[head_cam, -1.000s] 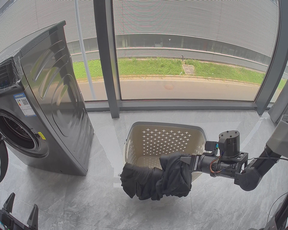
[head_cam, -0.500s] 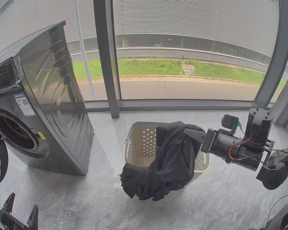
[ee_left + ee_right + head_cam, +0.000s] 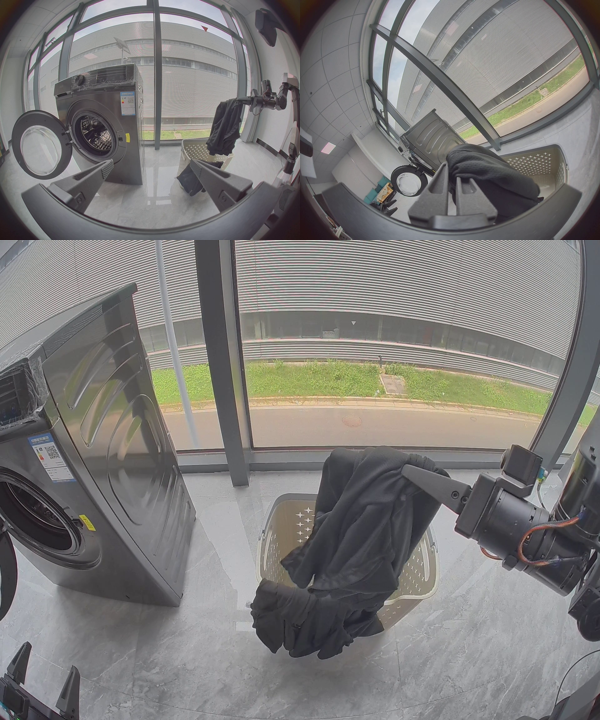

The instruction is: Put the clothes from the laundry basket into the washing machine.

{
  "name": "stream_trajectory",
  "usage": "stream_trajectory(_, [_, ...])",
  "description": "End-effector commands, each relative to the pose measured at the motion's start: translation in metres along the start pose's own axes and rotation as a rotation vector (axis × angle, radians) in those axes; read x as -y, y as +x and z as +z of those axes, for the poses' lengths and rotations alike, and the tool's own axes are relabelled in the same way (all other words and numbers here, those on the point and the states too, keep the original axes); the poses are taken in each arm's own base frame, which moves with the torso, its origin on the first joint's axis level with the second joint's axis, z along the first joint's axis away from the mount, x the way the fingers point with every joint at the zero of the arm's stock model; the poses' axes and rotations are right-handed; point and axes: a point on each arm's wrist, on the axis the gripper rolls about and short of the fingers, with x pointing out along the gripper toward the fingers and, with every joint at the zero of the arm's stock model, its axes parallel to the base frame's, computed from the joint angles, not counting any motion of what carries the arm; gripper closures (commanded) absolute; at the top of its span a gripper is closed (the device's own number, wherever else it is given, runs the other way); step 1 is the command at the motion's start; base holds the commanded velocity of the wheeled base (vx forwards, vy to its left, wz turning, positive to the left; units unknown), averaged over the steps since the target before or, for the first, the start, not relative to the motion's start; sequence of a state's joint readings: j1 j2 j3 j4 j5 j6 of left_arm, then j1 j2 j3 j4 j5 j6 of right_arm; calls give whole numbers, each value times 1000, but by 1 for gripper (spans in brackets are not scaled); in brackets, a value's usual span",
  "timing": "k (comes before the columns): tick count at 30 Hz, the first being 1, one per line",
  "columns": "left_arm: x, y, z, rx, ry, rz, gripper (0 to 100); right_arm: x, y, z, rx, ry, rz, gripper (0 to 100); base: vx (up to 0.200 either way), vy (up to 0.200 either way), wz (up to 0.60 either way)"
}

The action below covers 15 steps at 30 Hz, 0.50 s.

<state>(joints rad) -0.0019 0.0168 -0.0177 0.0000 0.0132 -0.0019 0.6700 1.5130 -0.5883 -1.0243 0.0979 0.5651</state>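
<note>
My right gripper (image 3: 417,474) is shut on a black garment (image 3: 362,521), holding it up above the beige laundry basket (image 3: 278,530) so it hangs down over the basket's middle. In the right wrist view the garment (image 3: 487,175) bunches around the closed fingers (image 3: 465,193). Another dark piece of clothing (image 3: 294,618) drapes over the basket's front rim, short of the floor. The grey washing machine (image 3: 94,446) stands at the left with its round door (image 3: 40,145) swung open and the drum (image 3: 95,134) exposed. My left gripper (image 3: 40,674) is open, low at the front left.
A floor-to-ceiling window with a dark pillar (image 3: 222,365) runs behind the basket. Bare grey tiled floor (image 3: 206,640) lies between the washing machine and the basket. The basket (image 3: 200,153) sits right of the machine in the left wrist view.
My right gripper has risen and drawn back to the right, lifting the black garment out of the basket until it hangs above it. The left arm has stayed still.
</note>
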Motion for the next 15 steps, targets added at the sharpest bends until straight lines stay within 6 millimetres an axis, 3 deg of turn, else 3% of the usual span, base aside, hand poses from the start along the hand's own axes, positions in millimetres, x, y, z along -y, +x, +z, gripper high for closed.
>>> stream_trajectory(1, [0, 0, -5, -1, -7, 1, 0, -3, -6, 4, 12, -2, 10, 100, -200, 0, 0])
stream_trajectory(7, [0, 0, -5, -1, -4, -1, 0, 5, -11, -8, -36, -34, -17, 100, -200, 0, 0])
stream_trajectory(15, [0, 0, -5, -1, 2, -1, 0, 2, -21, -6, -29, -73, -13, 100, 0, 0, 0])
